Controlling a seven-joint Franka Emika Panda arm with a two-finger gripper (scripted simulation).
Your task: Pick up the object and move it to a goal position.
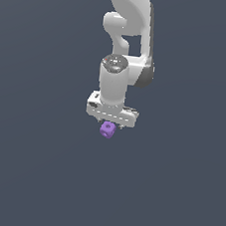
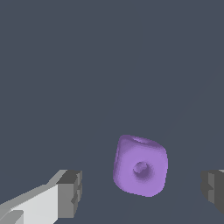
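Note:
The object is a tiny purple cube [image 1: 107, 130] with rounded corners and dark round dimples. In the exterior view it sits just under the white gripper [image 1: 110, 124], which points straight down from the arm. In the wrist view the cube [image 2: 140, 166] is tilted and lies between the two dark grey fingertips [image 2: 72, 192], with a clear gap on each side. The gripper [image 2: 141, 191] is open and neither pad touches the cube. The fingers are mostly hidden behind the hand in the exterior view.
A plain dark grey-blue surface [image 1: 37, 176] fills both views. The white arm [image 1: 130, 32] rises to the top edge of the exterior view.

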